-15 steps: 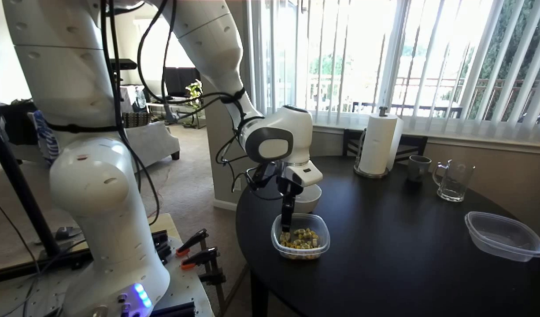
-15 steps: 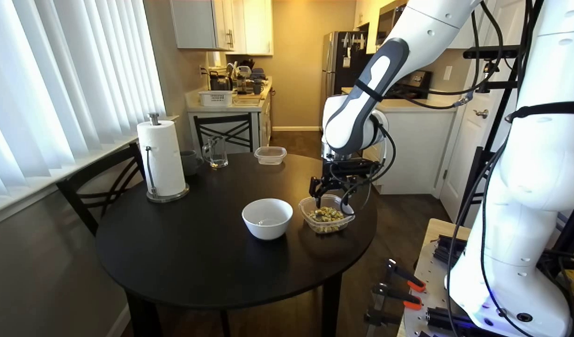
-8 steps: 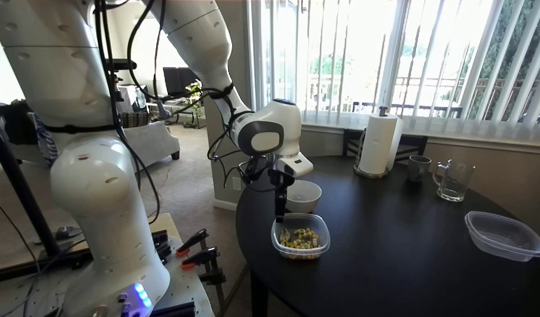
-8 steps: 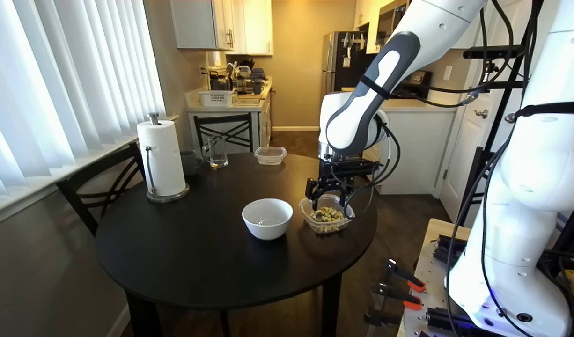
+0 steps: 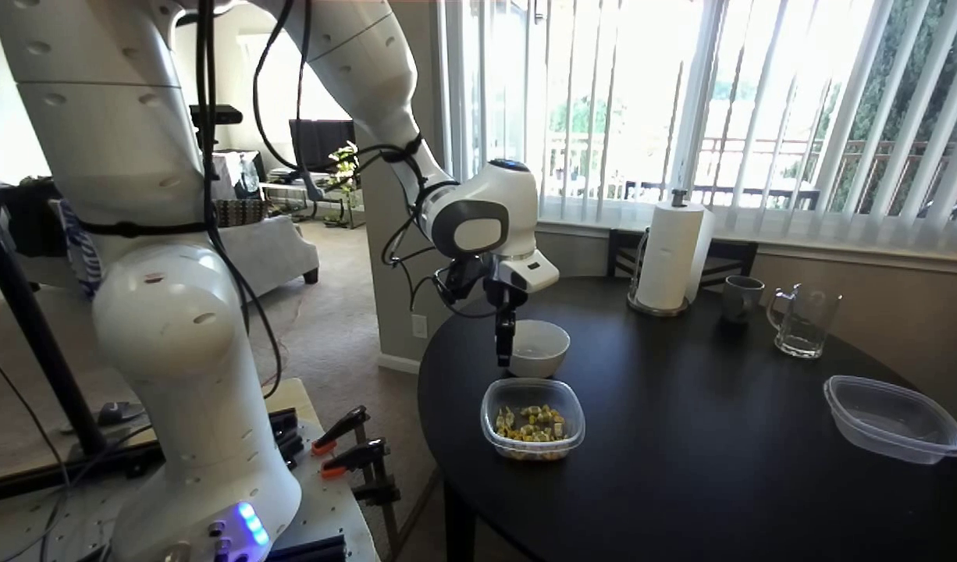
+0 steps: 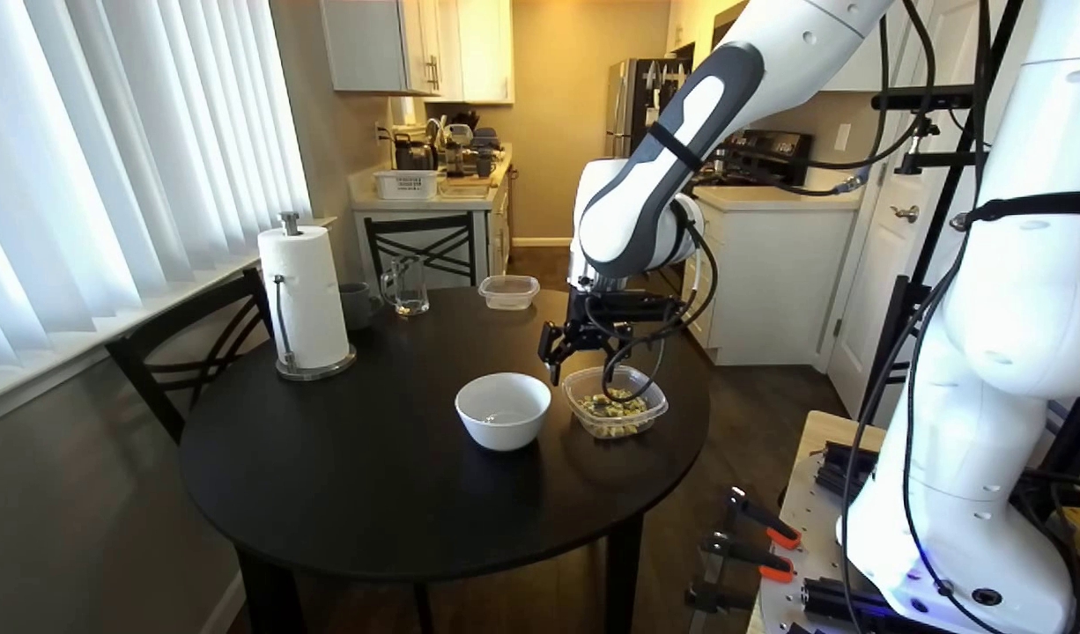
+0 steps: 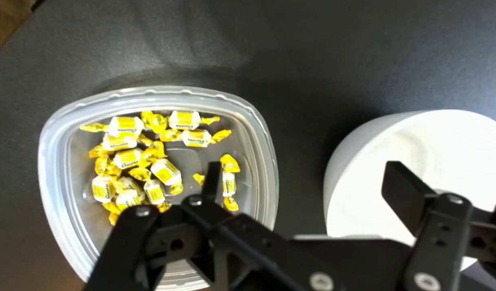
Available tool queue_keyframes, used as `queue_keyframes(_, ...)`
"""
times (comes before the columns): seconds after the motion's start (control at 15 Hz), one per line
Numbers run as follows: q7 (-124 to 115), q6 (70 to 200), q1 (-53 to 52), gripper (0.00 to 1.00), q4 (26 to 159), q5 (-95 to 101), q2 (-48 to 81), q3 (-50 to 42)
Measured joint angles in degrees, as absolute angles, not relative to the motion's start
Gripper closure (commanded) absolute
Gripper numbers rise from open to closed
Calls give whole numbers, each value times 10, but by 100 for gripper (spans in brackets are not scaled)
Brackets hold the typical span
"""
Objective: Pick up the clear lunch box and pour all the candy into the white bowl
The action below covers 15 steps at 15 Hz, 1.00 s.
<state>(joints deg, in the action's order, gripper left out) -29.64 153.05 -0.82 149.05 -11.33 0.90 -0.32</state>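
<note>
Dark table holds the clear lunch box, candy inside, near the white bowl; our gripper hangs above, spread. We should straddle one box wall squarely; pinch firmly; lift level.

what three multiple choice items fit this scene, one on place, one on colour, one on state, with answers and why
1) Where is the clear lunch box relative to the white bowl?
A: inside it; B: beside it, apart; C: on top of it

2) Which colours mainly show on the candy?
A: red and blue; B: green and black; C: yellow and white

3) How is the gripper?
A: open, holding nothing; B: shut on the bowl; C: shut on a candy

1 B: the wrist view shows dark tabletop between them.
2 C: it shows white, with yellow twisted ends.
3 A: its fingers are wide apart, gripping nothing.
</note>
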Motion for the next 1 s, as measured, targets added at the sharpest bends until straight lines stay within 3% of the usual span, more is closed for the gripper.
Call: queue_keyframes(1.0,-299,1510,0,0,1408,-158,124,-41)
